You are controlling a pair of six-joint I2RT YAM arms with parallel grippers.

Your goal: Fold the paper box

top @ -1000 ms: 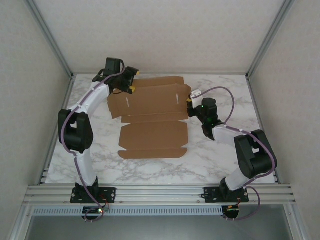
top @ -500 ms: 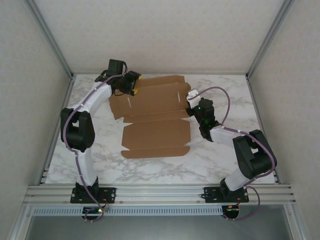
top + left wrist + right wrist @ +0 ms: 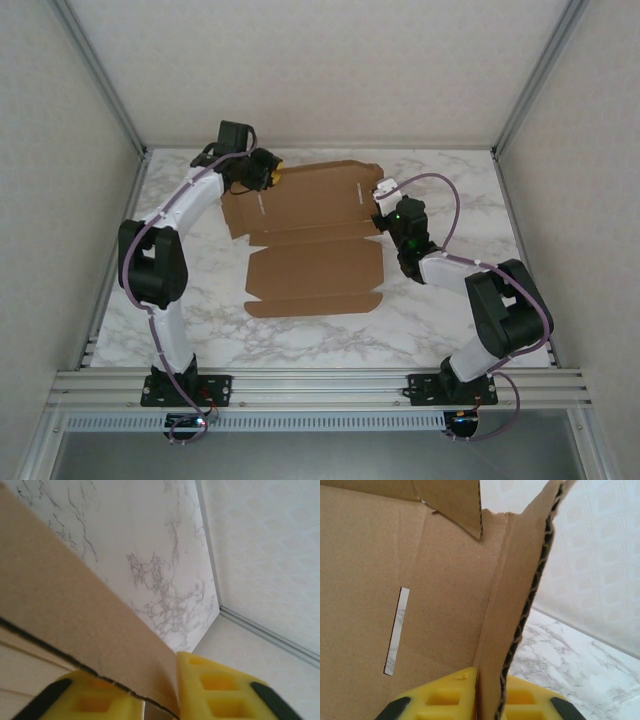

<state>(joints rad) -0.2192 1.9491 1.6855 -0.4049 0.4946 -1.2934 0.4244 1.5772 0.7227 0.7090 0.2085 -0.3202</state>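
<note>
The table [image 3: 330, 340] is carrying the paper box [image 3: 315, 270], which is lying mostly flat across the table's middle and far half, so I'm judging the folding as barely begun. Toward the table's far left, the left gripper [image 3: 272, 170] is pinching the box's corner flap, its fingers [image 3: 225, 690] drawn in against the cardboard, probably to lift it. Right of the table's centre, the right gripper [image 3: 378, 208] is clamping a side flap upright between its pads [image 3: 445, 695], parted only by the sheet, likely to crease that wall.
</note>
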